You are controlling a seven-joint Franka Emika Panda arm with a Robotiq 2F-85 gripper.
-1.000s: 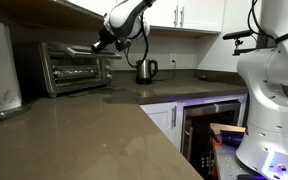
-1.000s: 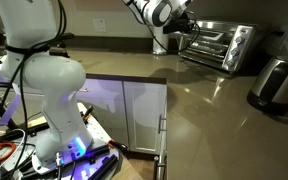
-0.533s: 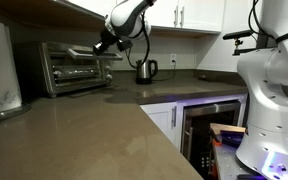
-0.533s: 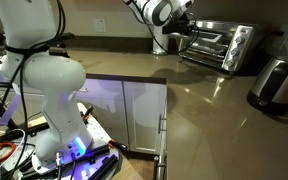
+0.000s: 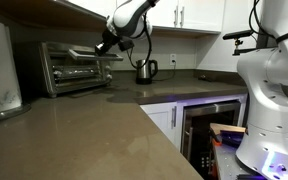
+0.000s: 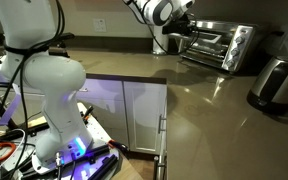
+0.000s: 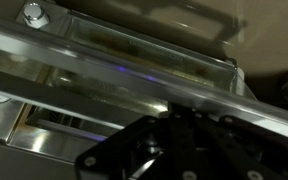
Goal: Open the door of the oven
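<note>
Where the tool (image 5: 102, 46) hangs, the door (image 5: 76, 72) lies below.

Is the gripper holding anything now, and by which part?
It cannot be told: the gripper is at the handle of the toaster oven door and its fingers are shut, but their tips are hidden.

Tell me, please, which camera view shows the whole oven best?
An exterior view, where the oven shows its glass front and knob panel plainly. Both exterior views show it whole, with the gripper at its upper front edge. The wrist view shows the door close up, metal frame and glass, with knobs and some of the counter.
</note>
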